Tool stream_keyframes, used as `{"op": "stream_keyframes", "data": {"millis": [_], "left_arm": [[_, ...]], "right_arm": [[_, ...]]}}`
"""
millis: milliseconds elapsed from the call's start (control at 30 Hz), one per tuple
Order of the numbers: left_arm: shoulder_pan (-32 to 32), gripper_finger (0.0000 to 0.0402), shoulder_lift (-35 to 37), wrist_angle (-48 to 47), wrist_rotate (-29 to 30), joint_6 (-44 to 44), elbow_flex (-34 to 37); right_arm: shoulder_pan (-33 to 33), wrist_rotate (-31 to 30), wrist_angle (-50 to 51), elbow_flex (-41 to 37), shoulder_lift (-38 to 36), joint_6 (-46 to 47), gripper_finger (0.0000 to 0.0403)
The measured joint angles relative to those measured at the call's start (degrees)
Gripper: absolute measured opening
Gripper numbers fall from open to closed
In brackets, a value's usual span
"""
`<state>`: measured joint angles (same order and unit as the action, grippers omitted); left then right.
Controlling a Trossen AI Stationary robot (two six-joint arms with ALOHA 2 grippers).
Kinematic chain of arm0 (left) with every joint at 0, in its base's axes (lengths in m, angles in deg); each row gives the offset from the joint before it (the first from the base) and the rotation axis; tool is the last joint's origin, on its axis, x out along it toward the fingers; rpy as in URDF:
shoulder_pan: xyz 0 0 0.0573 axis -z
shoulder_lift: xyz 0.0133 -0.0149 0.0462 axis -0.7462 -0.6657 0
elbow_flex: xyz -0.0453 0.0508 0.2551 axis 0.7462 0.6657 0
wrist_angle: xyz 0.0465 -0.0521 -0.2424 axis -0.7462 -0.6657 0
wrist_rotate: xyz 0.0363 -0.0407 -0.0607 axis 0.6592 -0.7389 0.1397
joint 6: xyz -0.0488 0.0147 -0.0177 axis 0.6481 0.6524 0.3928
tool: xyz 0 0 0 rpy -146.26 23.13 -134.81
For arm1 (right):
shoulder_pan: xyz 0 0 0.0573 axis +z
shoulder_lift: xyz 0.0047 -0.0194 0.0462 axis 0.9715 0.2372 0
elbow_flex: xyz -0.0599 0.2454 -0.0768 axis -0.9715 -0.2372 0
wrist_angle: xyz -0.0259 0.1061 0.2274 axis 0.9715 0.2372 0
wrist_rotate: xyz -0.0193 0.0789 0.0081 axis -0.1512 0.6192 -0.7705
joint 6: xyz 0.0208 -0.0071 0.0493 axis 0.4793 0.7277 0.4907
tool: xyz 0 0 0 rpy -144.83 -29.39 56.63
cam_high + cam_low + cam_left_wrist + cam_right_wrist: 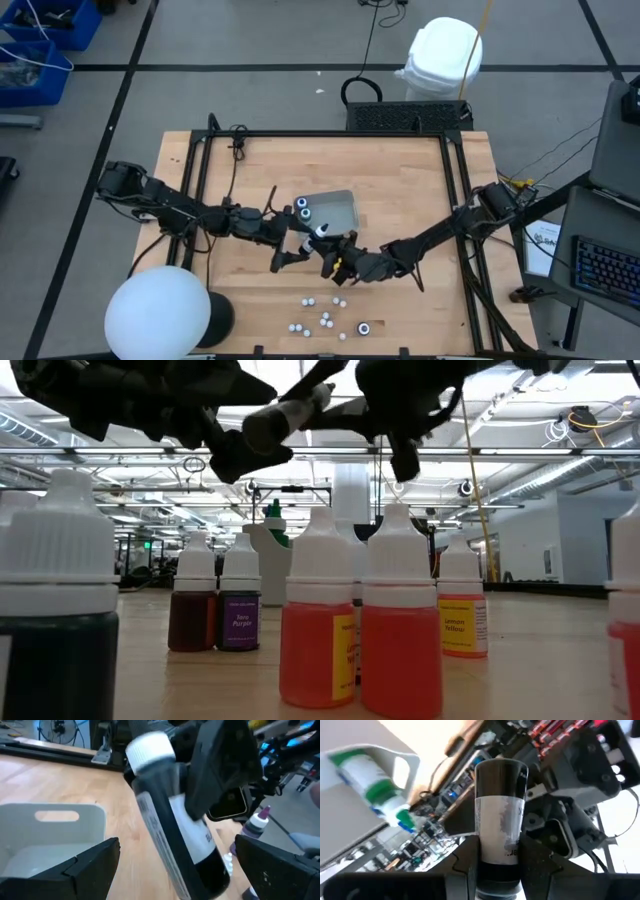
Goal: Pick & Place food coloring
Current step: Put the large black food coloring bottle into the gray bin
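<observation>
My right gripper (500,857) is shut on one dark food coloring bottle (320,233) with a white cap, in the air just near of the translucent tray (343,207) at mid-table. My left gripper (177,842) is open. Its fingers stand wide apart on either side of that bottle (175,830), touching nothing. Two green- and blue-ringed bottles (303,208) lie in the tray's left end. Several small white-capped bottles (325,318) stand upright on the table near its near edge, and they fill the low view (400,620). My right gripper pinches the dark bottle's labelled body (500,832) between its two fingers (465,865). The bottle lies along the fingers, with its dark base (501,770) pointing out past the tips and its white cap (149,750) toward the wrist. It is lifted clear of the table and tilted.
A large white globe (157,315) sits at the table's near left corner. Black frame rails (205,160) run along the left, far and right edges. Bare wood lies between the tray and the cluster of standing bottles.
</observation>
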<state>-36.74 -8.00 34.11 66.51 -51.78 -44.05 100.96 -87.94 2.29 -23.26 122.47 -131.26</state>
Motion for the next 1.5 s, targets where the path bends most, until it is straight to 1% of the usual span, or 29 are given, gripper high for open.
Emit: {"op": "stream_keyframes", "data": {"millis": [133,233,300,367,400,500,700,733,767,933,1033,1167,1233,1400,1500], "left_arm": [[0.0,0.0392,0.0,0.1,0.0,-0.7,0.0],[0.0,0.0392,0.0,0.3,0.0,-1.4,0.0],[0.0,0.0392,0.0,0.3,0.0,-1.8,0.0],[0.0,0.0384,0.0,0.3,0.1,-2.2,0.0],[0.0,0.0373,0.0,0.3,0.1,-2.3,0.0],[0.0,0.0318,0.0,0.3,0.0,-2.5,0.0],[0.0,0.0162,0.0,-0.2,0.0,-1.7,0.0],[0.0,0.0144,0.0,-0.2,0.2,-1.5,0.0],[0.0,0.0136,0.0,-0.2,0.2,-1.5,0.0],[-0.7,0.0134,0.0,-0.2,0.1,-1.8,0.0],[-0.7,0.0133,0.0,-0.2,-0.1,-2.1,0.0],[-0.7,0.0132,0.0,-0.2,0.2,-3.9,0.0],[-0.7,0.0132,0.0,-0.3,1.2,-5.2,0.0],[-0.9,0.0127,0.1,-0.1,1.7,-6.7,0.0],[-0.9,0.0124,0.2,0.3,1.6,-7.4,-0.1]], "right_arm": [[-0.8,2.6,-1.8,0.0,0.0,-1.3,0.01],[-1.4,5.0,-1.8,0.0,0.0,-0.2,0.01],[-1.7,5.0,-1.7,0.0,0.0,-0.2,0.01],[-1.9,5.0,-1.9,0.0,0.0,0.3,0.01],[-2.1,5.1,-1.9,0.0,0.0,0.7,0.01],[-2.3,5.0,-1.7,0.0,0.0,1.1,0.01],[-2.4,4.2,-0.8,0.0,0.0,0.5,0.01],[-2.4,4.2,-0.3,0.0,0.0,0.3,0.01],[-2.4,4.3,-0.1,0.0,0.0,0.3,0.01],[-2.4,4.4,0.0,0.0,0.0,1.3,0.0101],[-2.1,4.3,-0.4,0.0,0.0,5.9,0.0106],[-2.0,4.0,-1.7,-0.1,0.0,11.5,0.0126],[-1.9,3.9,-2.1,-0.2,0.0,13.1,0.0138],[-1.0,3.6,-4.2,-0.2,0.0,13.5,0.0163],[0.1,1.8,-6.3,-0.2,0.2,13.1,0.017]]}}
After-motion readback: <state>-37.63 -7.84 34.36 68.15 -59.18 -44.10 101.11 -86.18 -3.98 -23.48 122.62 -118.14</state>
